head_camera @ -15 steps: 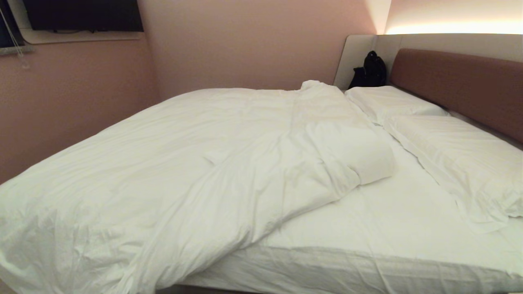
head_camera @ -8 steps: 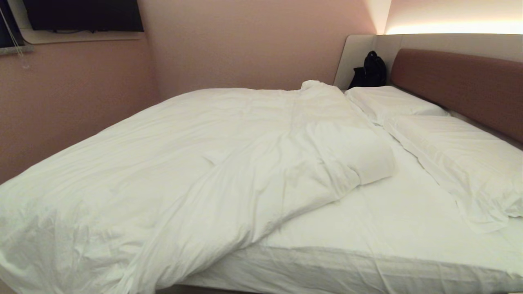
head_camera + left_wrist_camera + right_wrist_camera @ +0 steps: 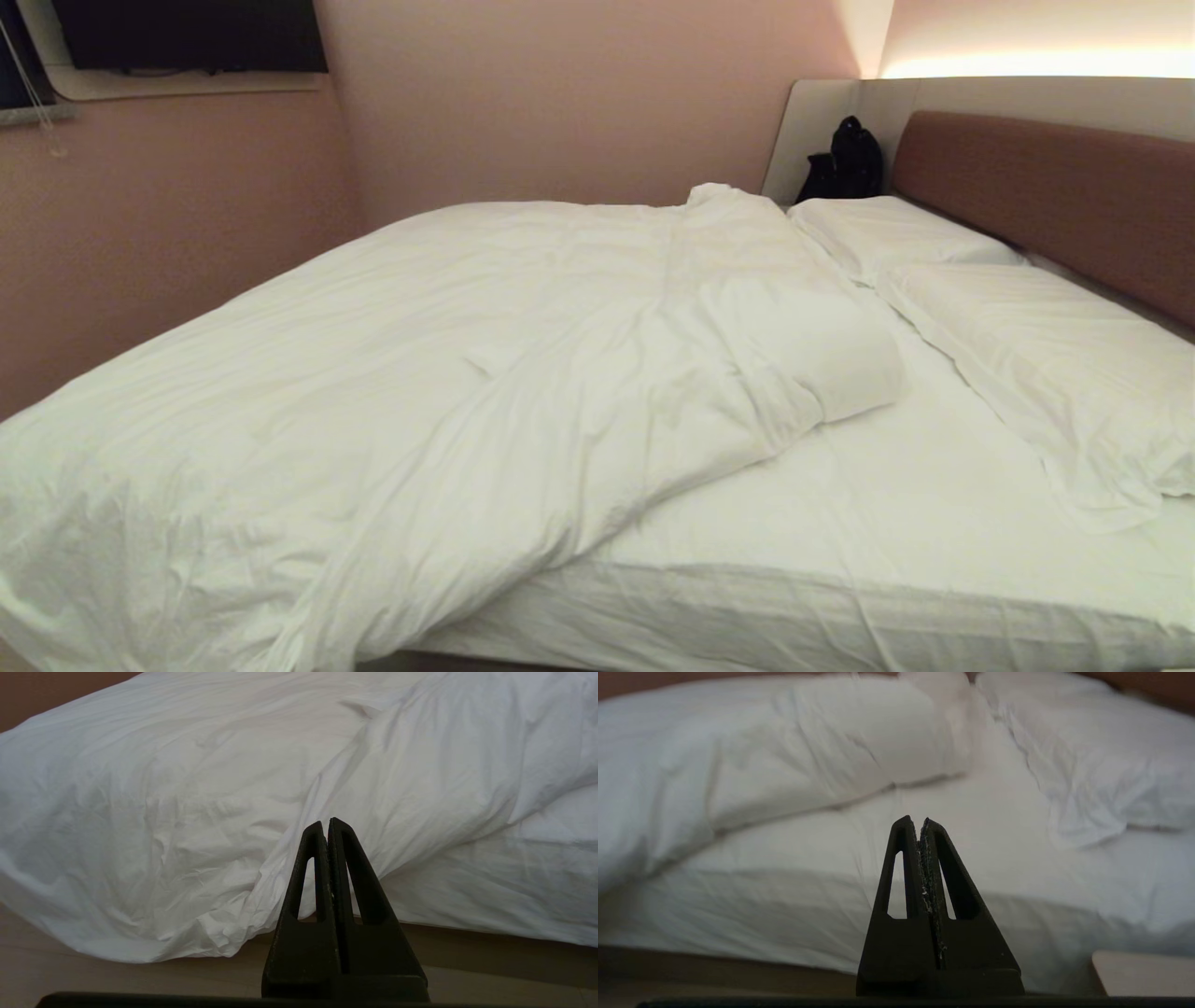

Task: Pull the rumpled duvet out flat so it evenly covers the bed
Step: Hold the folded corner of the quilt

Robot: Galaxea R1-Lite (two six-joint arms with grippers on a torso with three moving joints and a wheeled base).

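Rumpled duvet bunched left on the bed; both end effectors closed and empty.

Head view: the duvet (image 3: 420, 392) fills the left and centre of the frame, its near right corner folded back in a diagonal ridge, baring sheet at lower right of the bed (image 3: 840, 523). Two pillows (image 3: 1018, 345) lie along the brown headboard (image 3: 1055, 196) at right; black bag (image 3: 845, 163) in the far corner. Left end effector (image 3: 327, 826) fingers pressed together, off the duvet's overhanging edge. Right end effector (image 3: 920, 823) likewise closed, facing the bared sheet.
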